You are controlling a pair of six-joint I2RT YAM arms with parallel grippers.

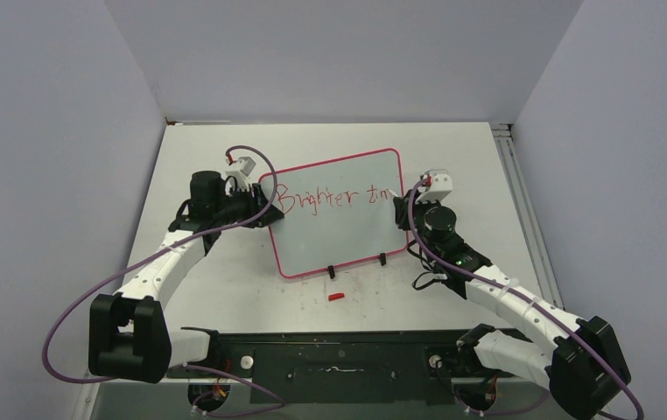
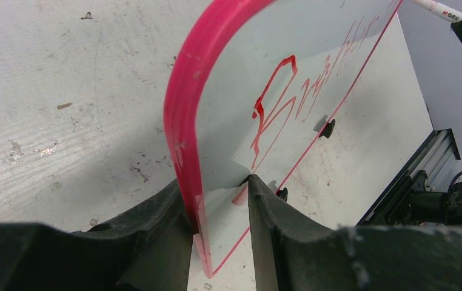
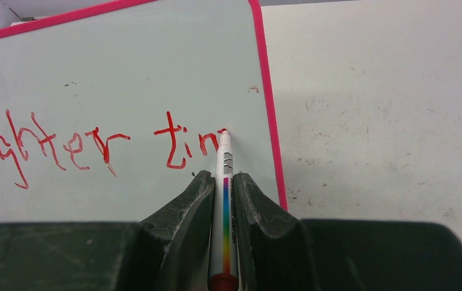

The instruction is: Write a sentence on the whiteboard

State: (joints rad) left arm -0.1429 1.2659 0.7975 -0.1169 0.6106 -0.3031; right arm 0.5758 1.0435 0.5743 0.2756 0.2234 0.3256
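Note:
The whiteboard [image 1: 339,241] with its pink-red frame stands tilted on the table. Red lettering [image 1: 334,198] on it reads "Brighter tim" on one line. My left gripper [image 1: 264,213] is shut on the board's left edge; in the left wrist view the frame [image 2: 183,121] sits between my fingers [image 2: 156,218]. My right gripper [image 1: 403,203] is shut on a white marker [image 3: 224,157] with a rainbow stripe. The marker's tip touches the board [image 3: 125,73] at the end of "tim" [image 3: 186,145], near the right frame.
A small red marker cap [image 1: 336,297] lies on the table in front of the board. The board's black feet [image 1: 331,272] rest on the scuffed white table [image 1: 487,175]. A black rail [image 1: 347,350] runs along the near edge. Grey walls enclose the table.

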